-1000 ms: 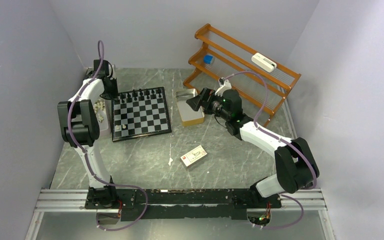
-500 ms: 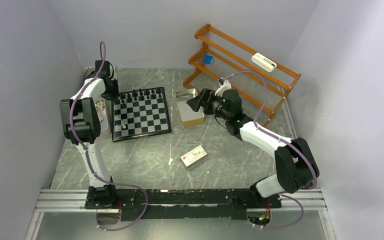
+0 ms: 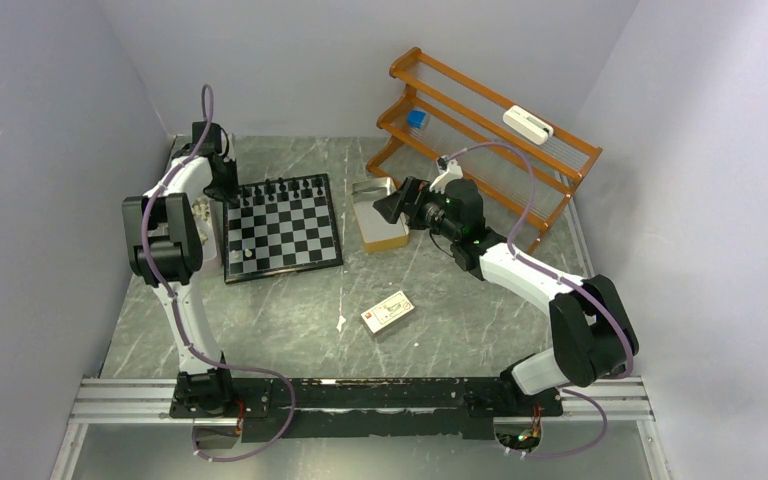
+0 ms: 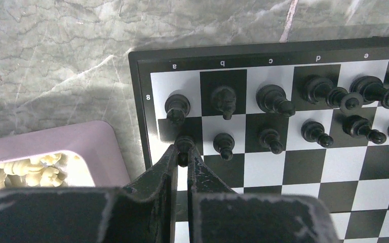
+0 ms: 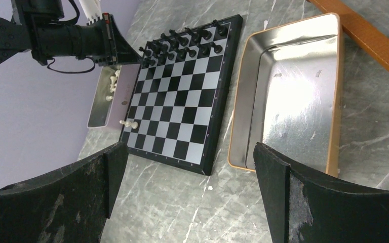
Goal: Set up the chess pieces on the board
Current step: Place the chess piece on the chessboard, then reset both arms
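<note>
Black pawn (image 4: 184, 143) clamped in left tool (image 4: 183, 151), over edge column of board (image 4: 304, 172), right tool (image 5: 190, 152) spread wide apart

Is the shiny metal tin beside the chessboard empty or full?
Empty. The right wrist view looks straight into the tan-rimmed shiny metal tin and shows only its bare reflective bottom.
</note>
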`<state>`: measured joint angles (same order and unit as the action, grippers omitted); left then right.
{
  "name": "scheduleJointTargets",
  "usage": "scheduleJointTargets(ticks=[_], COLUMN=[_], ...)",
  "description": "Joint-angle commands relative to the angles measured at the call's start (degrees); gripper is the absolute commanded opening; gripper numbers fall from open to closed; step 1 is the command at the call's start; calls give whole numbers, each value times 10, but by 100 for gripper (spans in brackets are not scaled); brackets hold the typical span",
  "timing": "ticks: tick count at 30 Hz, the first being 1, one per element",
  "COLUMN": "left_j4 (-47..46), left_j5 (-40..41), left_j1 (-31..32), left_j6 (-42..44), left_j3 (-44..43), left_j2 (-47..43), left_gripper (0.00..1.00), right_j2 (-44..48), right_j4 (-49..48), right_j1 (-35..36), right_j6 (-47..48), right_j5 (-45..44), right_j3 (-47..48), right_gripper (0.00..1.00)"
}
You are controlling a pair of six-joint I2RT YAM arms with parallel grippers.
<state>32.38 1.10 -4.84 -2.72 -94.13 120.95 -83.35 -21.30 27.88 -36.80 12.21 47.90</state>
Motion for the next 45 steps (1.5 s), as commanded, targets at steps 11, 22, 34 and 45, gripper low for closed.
scheduleJointTargets(ticks=[11, 22, 34, 45], left_j4=[-6, -7, 3, -3], left_j5=[10, 1, -22, -109], left_j1=[-7, -8, -8, -8], left_j6=[10, 11, 7, -32], left_j3=[-28, -30, -42, -38], left_j2=[23, 23, -19, -137], left_gripper=[14, 25, 36, 59], right_j2=[5, 1, -3, -31], right_j4=[6, 7, 12, 125], right_j1=[-2, -2, -2, -1], right_j6=[12, 11, 10, 46], right_j5=[-10, -7, -6, -29], right_j3=[18, 21, 27, 122], right_gripper=[100, 100, 100, 100])
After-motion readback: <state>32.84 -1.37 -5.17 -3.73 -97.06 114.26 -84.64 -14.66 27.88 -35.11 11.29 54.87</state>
